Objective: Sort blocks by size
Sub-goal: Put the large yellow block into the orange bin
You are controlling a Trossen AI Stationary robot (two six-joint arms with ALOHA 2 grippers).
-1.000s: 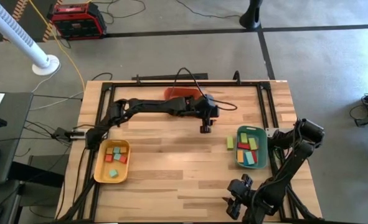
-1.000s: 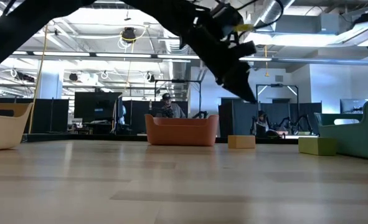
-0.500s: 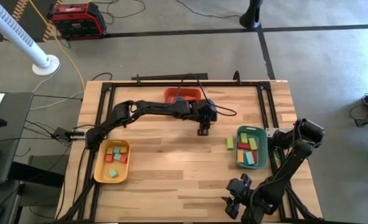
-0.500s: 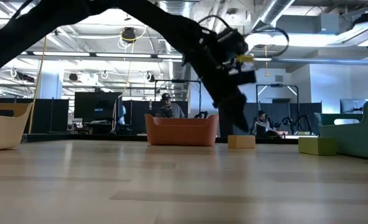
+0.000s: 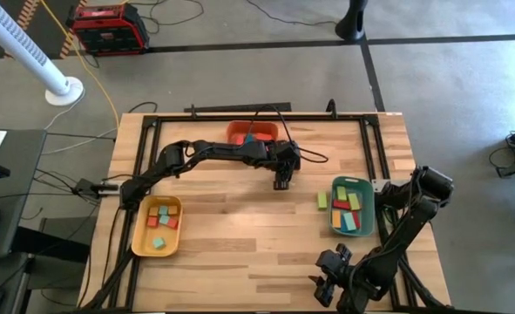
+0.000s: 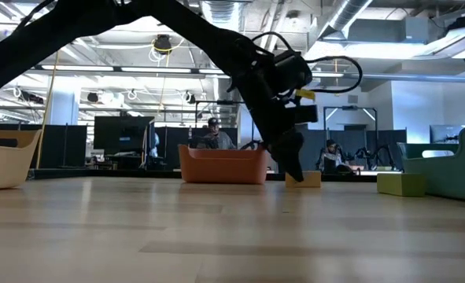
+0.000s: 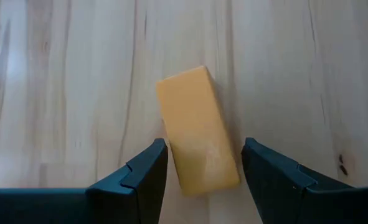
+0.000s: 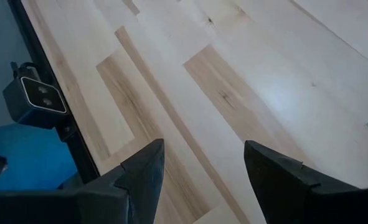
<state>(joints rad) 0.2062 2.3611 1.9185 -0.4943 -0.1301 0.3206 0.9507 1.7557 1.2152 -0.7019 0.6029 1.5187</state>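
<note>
High view, left hand [image 5: 280, 184]: reached out past desk centre, toward 1 o'clock, just below the orange tray [image 5: 252, 133] at 12 o'clock; block beneath hidden by the arm.
High view, right hand [image 5: 325, 288]: parked at the near edge, about 5 o'clock, over bare desk [image 5: 231, 227].
High view, blocks: small ones in the yellow tray [image 5: 157, 226] at 8 o'clock; longer ones in the green tray [image 5: 352, 208] at 3 o'clock; a light green block [image 5: 321, 200] lying on the desk just beside that tray.
Low view, left hand [image 6: 293, 169]: lowered almost to the desk, in front of a tan block [image 6: 306, 179]; contact not discernible.
Left wrist view, left hand [image 7: 203, 169]: fingers [image 7: 143, 177] spread, straddling the near end of the tan block [image 7: 197, 130], which lies flat and slightly askew; narrow gaps visible on both sides, nothing gripped.
Right wrist view, right hand [image 8: 203, 165]: fingers apart, empty, bare desk boards beyond.
</note>
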